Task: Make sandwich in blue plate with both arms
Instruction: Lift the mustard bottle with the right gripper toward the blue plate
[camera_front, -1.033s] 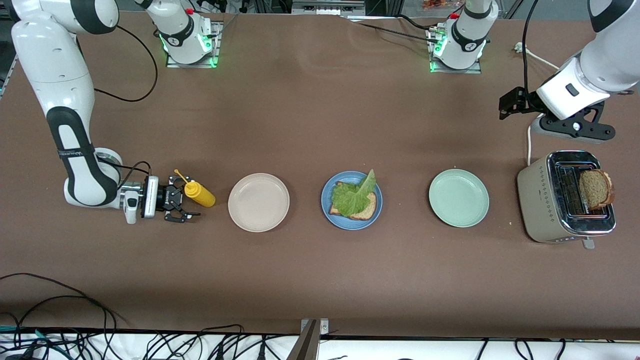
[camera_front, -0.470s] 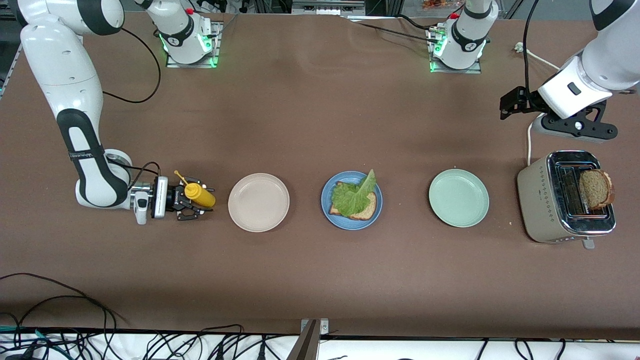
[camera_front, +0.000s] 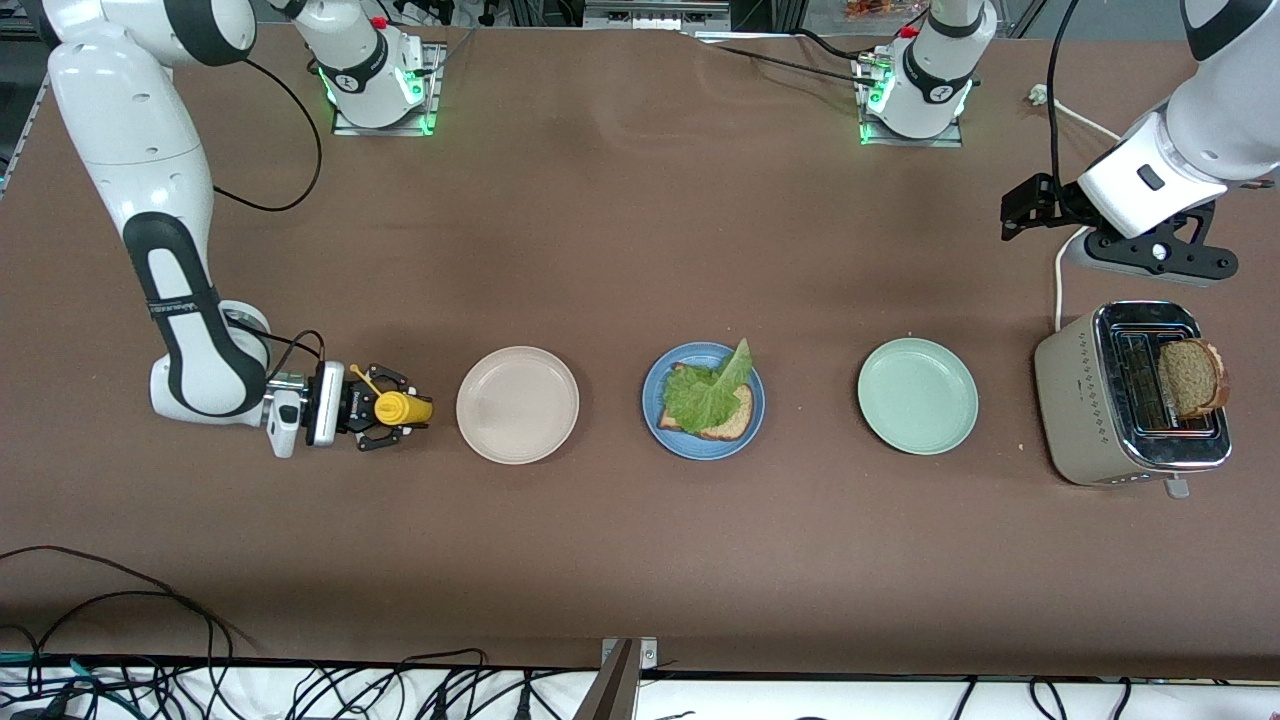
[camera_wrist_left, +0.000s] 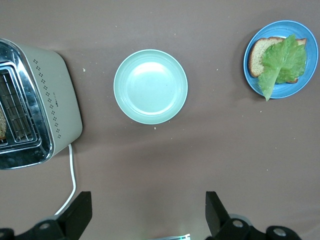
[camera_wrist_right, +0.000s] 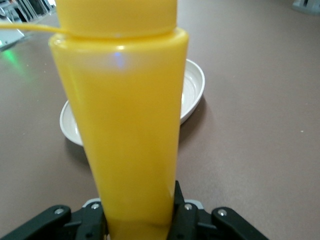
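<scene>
At nine o'clock of the blue plate (camera_front: 703, 401), my right gripper (camera_front: 388, 408) fingers clamp the stiff, slippery mustard bottle (camera_front: 402, 407) mid-body; left gripper (camera_wrist_left: 147, 215) gapes, waiting.

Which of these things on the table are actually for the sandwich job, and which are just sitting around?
For the job:
- blue plate with a bread slice and lettuce leaf on it
- second bread slice standing in the toaster
- yellow squeeze bottle, between the right hand's fingers
- left hand, open above the table near the toaster

Probably just lying about:
- off-white plate
- mint-green plate
</scene>
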